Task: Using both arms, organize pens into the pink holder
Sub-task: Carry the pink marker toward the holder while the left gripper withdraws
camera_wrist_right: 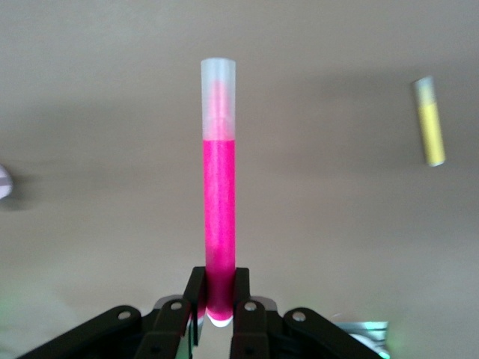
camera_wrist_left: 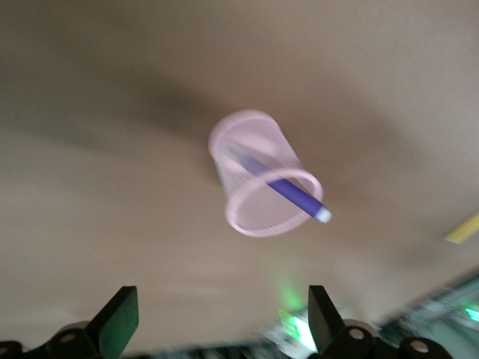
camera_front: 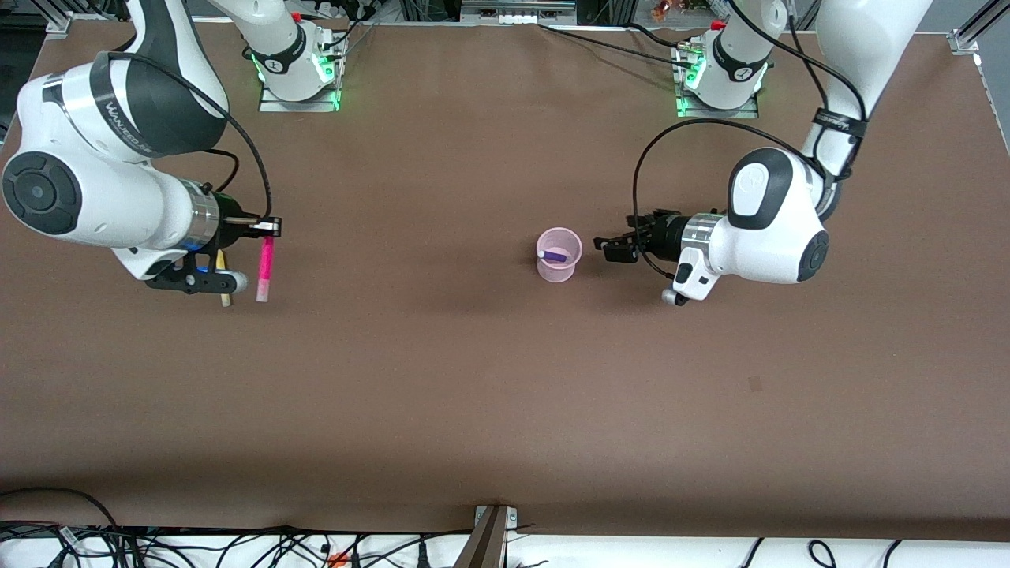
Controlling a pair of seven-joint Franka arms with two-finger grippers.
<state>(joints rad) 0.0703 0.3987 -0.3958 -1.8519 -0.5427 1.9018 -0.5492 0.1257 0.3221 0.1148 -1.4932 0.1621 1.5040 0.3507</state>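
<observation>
**Holding a magenta pen while the purple one sits in the cup**

Reading the only legible writing first: a grey word that looks like "WANJIEDA" runs along the black band of the right arm; I cannot make out every letter.

The right gripper hangs over the table toward the right arm's end, its jaws pinched narrow on one end of the magenta pen, whose pale cap points away from the wrist. A yellow pen lies on the table near it, partly hidden under the gripper in the front view.

The left gripper hovers just beside the pink holder, jaws spread wide and gripping nothing. The holder stands upright mid-table, with the purple pen leaning inside it, its pale tip over the rim.
</observation>
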